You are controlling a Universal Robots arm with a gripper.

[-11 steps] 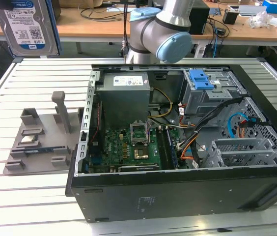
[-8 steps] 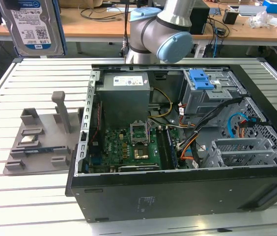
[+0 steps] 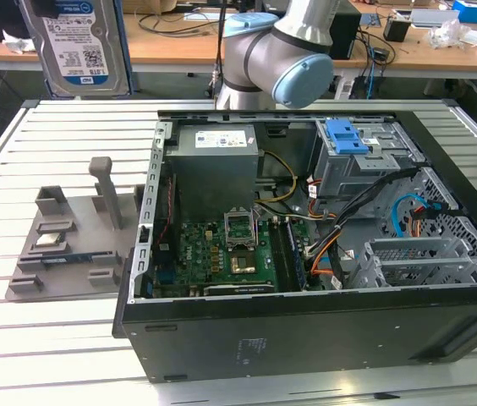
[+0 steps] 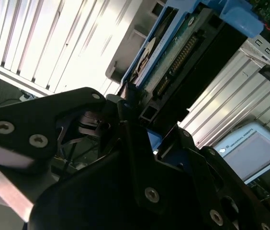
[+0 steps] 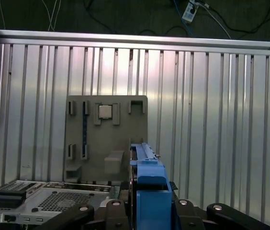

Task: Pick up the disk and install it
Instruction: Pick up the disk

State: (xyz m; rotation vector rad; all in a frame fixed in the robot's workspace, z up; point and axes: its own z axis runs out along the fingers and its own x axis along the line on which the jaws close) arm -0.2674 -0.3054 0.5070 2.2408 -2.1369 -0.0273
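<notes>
Under everything, a slatted metal table (image 3: 69,127). On it, toward the exterior view's right, an open black case (image 3: 306,338), lying on its side with board (image 3: 222,254) and cables bare. Behind the case, the grey arm (image 3: 276,51) with its pale blue cap. On the exterior view's left, just beside the case, a grey fixture (image 3: 69,271) flat on the slats. In the case's far corner, a grey cage (image 3: 382,161). High at the exterior view's upper left, above the table's far edge and well apart from the cage, the disk (image 3: 82,42): upright, label to the camera, blue-edged, touching neither table nor fixture. Around one end of it in both wrist views, the gripper (image 5: 147,206), black fingers (image 4: 135,143) pressed shut against the disk's sides, holding it edge-on over the slats. Atop the cage, a blue latch (image 3: 346,135). In a fixture pocket, a small square chip (image 5: 105,111).
</notes>
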